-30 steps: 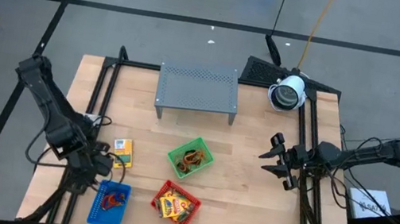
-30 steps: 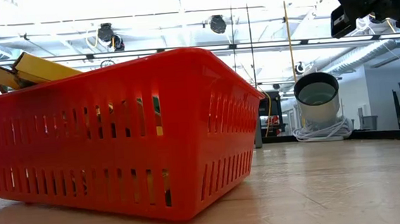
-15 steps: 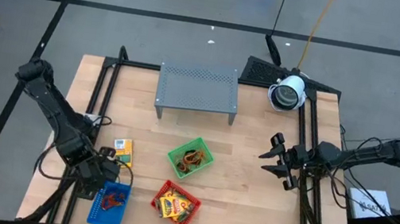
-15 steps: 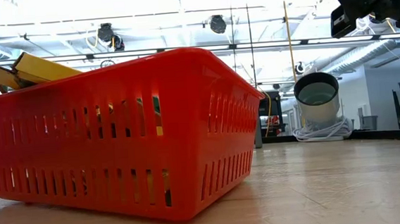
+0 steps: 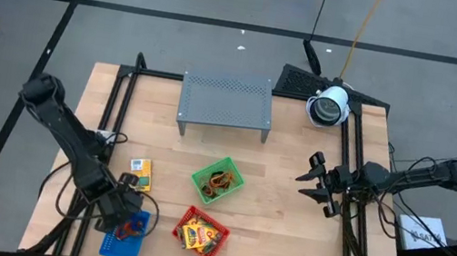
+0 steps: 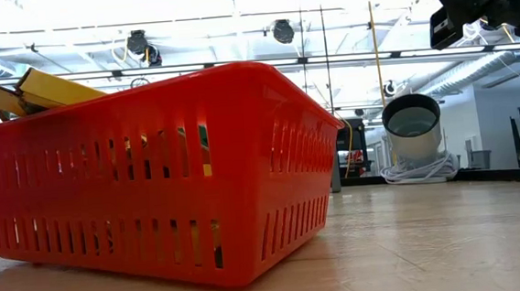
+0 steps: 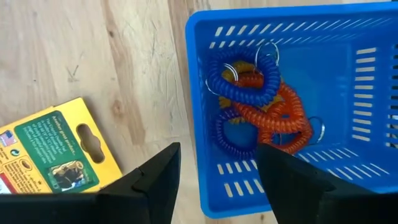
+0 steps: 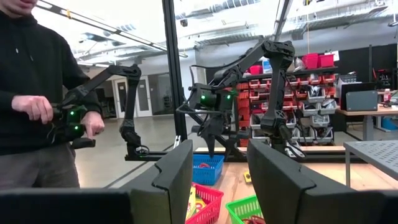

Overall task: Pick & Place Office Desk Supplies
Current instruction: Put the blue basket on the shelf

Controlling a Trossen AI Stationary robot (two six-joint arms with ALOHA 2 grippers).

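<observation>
- Table [image 5: 285,238]: wooden top filling the centre of the high view, with dark rails along both sides.
- Rack [image 5: 225,102]: grey perforated metal, at upper centre of the table.
- Left arm: enters from the left edge of the high view and reaches to the lower left of the table. Left gripper [image 5: 124,215] hangs over the upper edge of the blue tray [image 5: 109,240]. Jaws stand open and empty; in the left wrist view both fingers [image 7: 155,180] straddle the tray's wall, one over bare wood, one over the tray's inside.
- Right arm: enters from the right edge of the high view. Right gripper [image 5: 313,182] hangs over the right rail, well apart from all trays. Jaws stand open and empty.
- Red tray [image 5: 219,233]: lower centre of the high view, holding yellow packets [image 5: 196,235]. In the low view it fills the left half of the frame, with a packet edge showing above its rim.
- Green tray [image 5: 235,171]: centre of the high view, holding orange bands [image 5: 218,181].
- Blue tray contents: blue and orange coil loops [image 7: 261,102] with metal rings, bunched against one wall.
- Loose packet [image 5: 141,171]: yellow with green print, flat on the wood just above the blue tray, near the left gripper, untouched.
- Person [image 8: 31,93]: dark top, at the left of the right wrist view, hands on a control arm.
</observation>
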